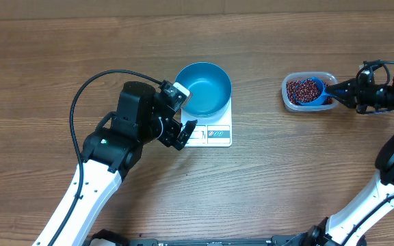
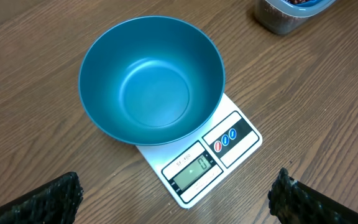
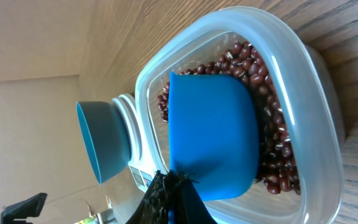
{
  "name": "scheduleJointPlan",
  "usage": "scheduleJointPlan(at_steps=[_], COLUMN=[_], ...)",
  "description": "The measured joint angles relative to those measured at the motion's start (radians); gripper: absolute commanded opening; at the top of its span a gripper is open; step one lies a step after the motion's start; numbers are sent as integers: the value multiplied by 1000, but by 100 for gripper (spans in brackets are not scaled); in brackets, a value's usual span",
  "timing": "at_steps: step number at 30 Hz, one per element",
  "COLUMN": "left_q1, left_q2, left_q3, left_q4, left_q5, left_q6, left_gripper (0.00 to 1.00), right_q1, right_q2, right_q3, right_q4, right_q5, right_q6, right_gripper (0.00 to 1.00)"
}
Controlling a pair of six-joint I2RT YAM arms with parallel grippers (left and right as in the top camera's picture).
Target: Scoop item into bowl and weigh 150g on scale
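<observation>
Wood-grain tabletop (image 1: 265, 184) fills the overhead view, and both arms run off its lower edge. Near the middle the bowl (image 2: 151, 81) sits empty on the scale (image 2: 229, 140), hiding all of the platform but the display strip, which reads zero. The left gripper (image 1: 187, 111) hovers at the scale's 9 o'clock with its fingers spread wide and nothing between them. From its wrist camera only two dark fingertips (image 2: 48, 199) poke in at the bottom corners. At 3 o'clock from the bowl, well apart from it, stands the clear tub (image 1: 285, 96) with the beans (image 3: 272, 124) heaped inside. The right gripper (image 1: 347, 90), at the tub's 3 o'clock, is clamped on the handle of the blue scoop (image 3: 213, 130), whose cup is down among the beans. We see only the cup's smooth back from the wrist, so whether it holds any beans we cannot tell; it looks pressed into the heap. The handle is mostly lost behind the dark fingers.
</observation>
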Motion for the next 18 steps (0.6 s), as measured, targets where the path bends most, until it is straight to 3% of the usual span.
scheduleJointPlan(at_steps=[18], left_q1=[0], left_q2=[0], left_q3=[0], left_q4=[0], left_q5=[0], left_q6=[0], left_gripper=[99], right_q1=[-5], right_q2=[0], right_q3=[0], right_q4=[-14], right_q5=[-43], right_q6=[-11], right_gripper=[4])
